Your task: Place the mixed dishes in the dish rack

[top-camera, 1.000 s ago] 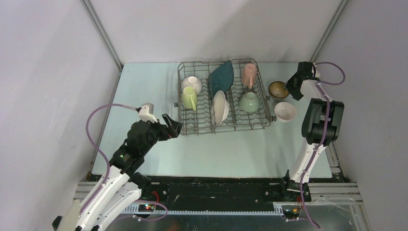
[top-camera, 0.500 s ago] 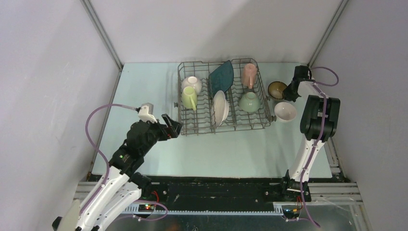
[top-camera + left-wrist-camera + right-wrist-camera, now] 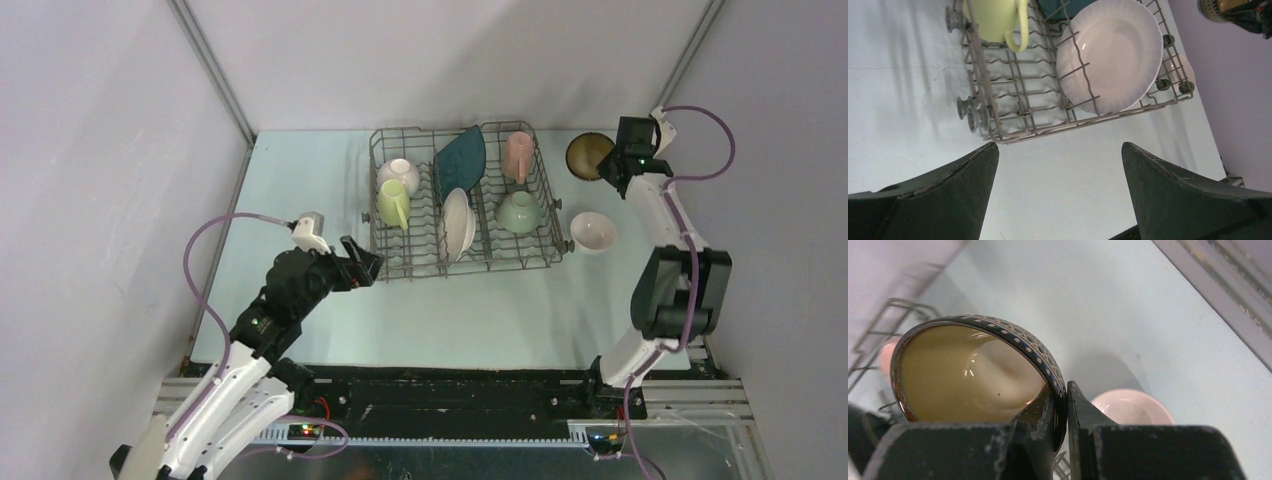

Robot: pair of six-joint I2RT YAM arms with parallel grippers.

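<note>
The grey wire dish rack point(image 3: 545, 180) holds a dark teal square plate point(image 3: 460, 157), a white round plate point(image 3: 458, 222), a pale green bowl point(image 3: 520, 211), a white bowl point(image 3: 398, 172), a yellow-green mug point(image 3: 393, 202) and a pink mug point(image 3: 517, 152). My right gripper point(image 3: 610, 165) is shut on the rim of the brown bowl point(image 3: 586, 155) and holds it in the air to the right of the rack; the bowl fills the left part of the right wrist view point(image 3: 973, 372). A white bowl point(image 3: 593, 231) rests on the table beside the rack. My left gripper point(image 3: 365, 265) is open and empty near the rack's front left corner.
The enclosure's grey walls stand close on both sides. The pale table point(image 3: 440, 310) stretches in front of the rack. In the left wrist view the rack's front rail point(image 3: 1048, 132) lies just ahead of my fingers.
My right gripper closed on the brown bowl's rim and lifted it off the table, up and toward the back right. The left arm stayed almost still.
</note>
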